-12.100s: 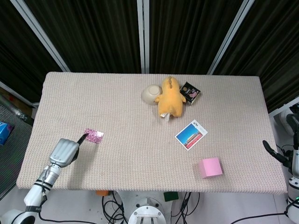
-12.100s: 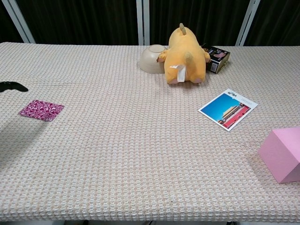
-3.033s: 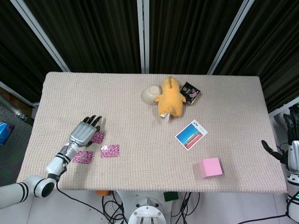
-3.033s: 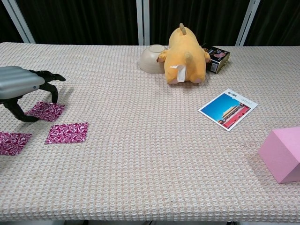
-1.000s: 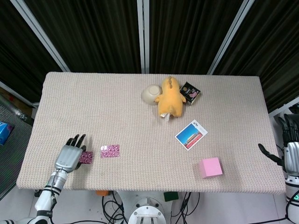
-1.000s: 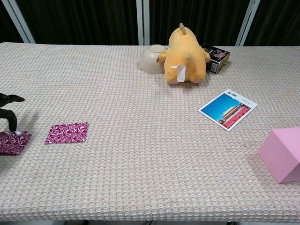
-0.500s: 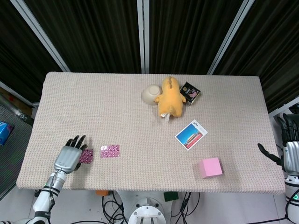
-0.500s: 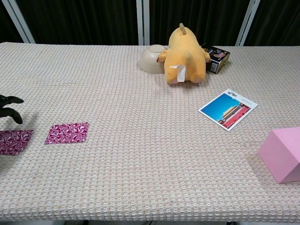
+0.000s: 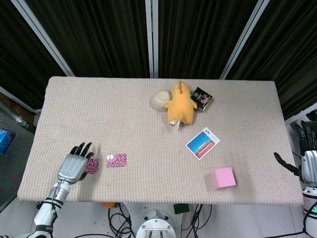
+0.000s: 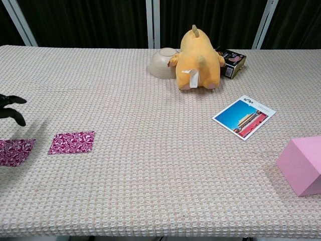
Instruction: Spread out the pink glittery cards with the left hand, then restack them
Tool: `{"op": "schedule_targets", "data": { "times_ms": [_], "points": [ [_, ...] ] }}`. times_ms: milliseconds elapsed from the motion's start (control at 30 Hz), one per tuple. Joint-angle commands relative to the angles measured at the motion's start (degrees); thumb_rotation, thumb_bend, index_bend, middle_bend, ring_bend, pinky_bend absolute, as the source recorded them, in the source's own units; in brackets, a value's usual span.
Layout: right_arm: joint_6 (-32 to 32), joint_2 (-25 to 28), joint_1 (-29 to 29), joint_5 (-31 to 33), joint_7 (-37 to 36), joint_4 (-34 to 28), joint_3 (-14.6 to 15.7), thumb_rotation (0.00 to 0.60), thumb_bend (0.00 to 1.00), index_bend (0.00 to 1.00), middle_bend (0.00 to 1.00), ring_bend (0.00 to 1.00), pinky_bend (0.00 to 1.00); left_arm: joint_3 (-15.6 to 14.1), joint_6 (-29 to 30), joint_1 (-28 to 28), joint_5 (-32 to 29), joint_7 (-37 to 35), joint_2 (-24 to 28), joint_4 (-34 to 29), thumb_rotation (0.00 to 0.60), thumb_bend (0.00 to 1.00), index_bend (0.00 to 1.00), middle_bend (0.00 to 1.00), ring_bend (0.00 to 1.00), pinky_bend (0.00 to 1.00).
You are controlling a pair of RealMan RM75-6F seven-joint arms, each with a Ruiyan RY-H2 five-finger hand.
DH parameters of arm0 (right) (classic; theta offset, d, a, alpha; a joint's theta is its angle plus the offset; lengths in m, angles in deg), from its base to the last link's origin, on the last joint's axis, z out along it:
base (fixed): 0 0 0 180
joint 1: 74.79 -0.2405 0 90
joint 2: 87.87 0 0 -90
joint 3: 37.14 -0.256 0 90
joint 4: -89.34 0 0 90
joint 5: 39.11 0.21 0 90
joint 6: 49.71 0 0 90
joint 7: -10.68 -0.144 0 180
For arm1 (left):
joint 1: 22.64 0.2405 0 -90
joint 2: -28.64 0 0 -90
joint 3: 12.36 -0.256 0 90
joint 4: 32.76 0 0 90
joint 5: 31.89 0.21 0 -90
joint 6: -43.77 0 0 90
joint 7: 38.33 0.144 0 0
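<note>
Two pink glittery cards lie apart near the table's front left. The right card [image 9: 117, 160] [image 10: 71, 142] lies alone, clear of the hand. The left card [image 9: 92, 165] [image 10: 15, 151] lies flat, half under my left hand [image 9: 73, 166], and I cannot tell whether it is one card or a small stack. That hand's fingers are spread and hold nothing. In the chest view only its dark fingertips [image 10: 12, 111] show at the left edge, raised above the card. My right hand [image 9: 306, 166] hangs off the table's right side, empty, fingers apart.
At the back middle stand a cream bowl [image 9: 159, 99], a yellow plush toy [image 9: 179, 103] and a small black box [image 9: 201, 98]. A postcard [image 9: 202, 143] and a pink block [image 9: 224, 178] lie on the right half of the woven tablecloth [image 9: 148, 134].
Three cards lay spread three seconds ago; now two spots show. In the last second my left hand's fingertips lifted off the left card, which now lies flat.
</note>
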Motion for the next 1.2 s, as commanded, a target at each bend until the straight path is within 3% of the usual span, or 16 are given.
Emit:
{"op": "schedule_targets", "data": {
  "times_ms": [33,433,700,1200],
  "points": [
    [0.1,-0.1,0.0,0.0,0.0,0.1,0.0,0.6,0.45,0.0,0.0,0.0,0.0,1.2,0.0,-1.2,0.8,1.0,0.6,-2.5,0.6,0.22,0.24,0.0,0.0,0.15],
    [0.3,-0.1,0.0,0.2,-0.3,0.4,0.0,0.6,0.45,0.0,0.0,0.0,0.0,4.6,-7.6,-7.8,-8.0,7.0,-6.1,-2.6,0.6,0.19,0.23,0.0,0.0,0.15],
    [0.7,0.0,0.1,0.7,-0.7,0.9,-0.1,0.6,0.45,0.0,0.0,0.0,0.0,5.4,-7.9,-9.8,-10.6,7.2,-9.1,0.5,0.6,0.19,0.23,0.0,0.0,0.15],
    [1.5,0.0,-0.3,0.7,-0.1,0.6,0.0,0.6,0.45,0.0,0.0,0.0,0.0,5.1,-8.4,-12.0,-13.1,5.6,-9.5,2.0,0.6,0.19,0.26,0.0,0.0,0.15]
  ]
}}
